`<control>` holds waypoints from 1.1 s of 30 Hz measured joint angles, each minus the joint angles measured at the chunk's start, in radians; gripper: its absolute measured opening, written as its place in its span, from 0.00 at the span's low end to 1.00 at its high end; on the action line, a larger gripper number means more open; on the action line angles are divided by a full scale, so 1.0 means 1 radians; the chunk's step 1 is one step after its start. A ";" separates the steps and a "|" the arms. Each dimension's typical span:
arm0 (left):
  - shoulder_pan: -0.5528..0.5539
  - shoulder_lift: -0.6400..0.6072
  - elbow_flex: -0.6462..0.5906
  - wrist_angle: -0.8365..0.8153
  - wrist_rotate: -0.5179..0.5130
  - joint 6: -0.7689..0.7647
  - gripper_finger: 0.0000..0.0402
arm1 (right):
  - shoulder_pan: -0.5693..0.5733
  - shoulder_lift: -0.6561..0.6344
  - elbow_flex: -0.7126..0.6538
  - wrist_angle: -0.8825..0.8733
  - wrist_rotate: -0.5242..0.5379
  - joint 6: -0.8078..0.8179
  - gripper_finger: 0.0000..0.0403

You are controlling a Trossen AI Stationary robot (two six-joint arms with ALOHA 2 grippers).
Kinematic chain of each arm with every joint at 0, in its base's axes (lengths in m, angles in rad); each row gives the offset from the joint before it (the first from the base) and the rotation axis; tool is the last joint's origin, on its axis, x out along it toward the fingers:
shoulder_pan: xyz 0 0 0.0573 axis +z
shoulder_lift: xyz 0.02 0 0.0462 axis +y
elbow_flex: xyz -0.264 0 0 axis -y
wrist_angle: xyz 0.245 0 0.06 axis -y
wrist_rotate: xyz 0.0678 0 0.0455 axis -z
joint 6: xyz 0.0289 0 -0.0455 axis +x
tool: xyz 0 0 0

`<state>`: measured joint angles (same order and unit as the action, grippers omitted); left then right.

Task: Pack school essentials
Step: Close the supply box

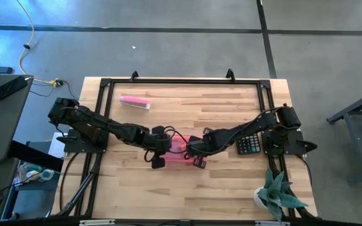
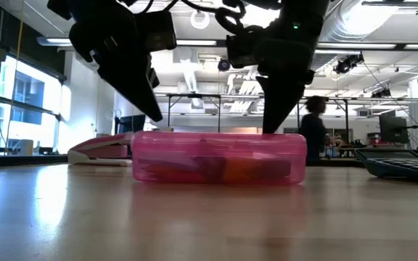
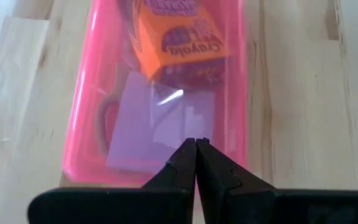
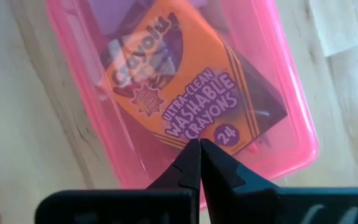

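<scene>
A pink see-through pencil case lies flat on the table with its lid down. Through the lid I see a Crayola crayon box, a square note pad and a scissors handle loop. Pencils, pen and the tiny red piece do not show. My left gripper is shut over the note pad end. My right gripper is shut over the crayon box end. My left gripper comes down slanting from the table's left, and its shut fingertips hover just above the lid's top near the note pad end. My right gripper comes down slanting from the table's right, shut tips on the lid's top over the crayon box. The case stays flat on the table.
A pink oblong bar lies toward the far left. A black calculator sits right of the case. A potted plant stands at the near right corner. A person is in the room behind.
</scene>
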<state>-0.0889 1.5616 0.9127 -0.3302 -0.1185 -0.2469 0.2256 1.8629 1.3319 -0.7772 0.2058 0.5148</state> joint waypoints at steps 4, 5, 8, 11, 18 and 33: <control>0.000 -0.001 0.001 0.002 -0.004 0.007 0.00 | 0.000 0.000 0.016 -0.042 0.008 0.000 0.00; 0.000 -0.001 0.001 0.003 -0.006 0.014 0.00 | 0.000 0.000 0.017 -0.043 0.011 0.000 0.00; 0.000 -0.001 0.001 0.004 -0.006 0.023 0.00 | 0.000 0.000 0.017 -0.042 0.012 -0.001 0.00; 0.001 -0.002 0.002 0.004 -0.006 0.023 0.00 | 0.000 0.000 0.018 -0.040 0.020 -0.003 0.00; 0.001 -0.003 0.003 -0.011 -0.007 0.023 0.00 | 0.005 -0.002 0.019 -0.038 0.030 -0.001 0.00; 0.001 -0.004 0.005 0.030 -0.007 0.042 0.00 | 0.008 -0.031 -0.001 0.013 0.023 0.000 0.00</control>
<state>-0.0879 1.5574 0.9173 -0.2998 -0.1257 -0.2051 0.2334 1.8324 1.3305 -0.7640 0.2283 0.5152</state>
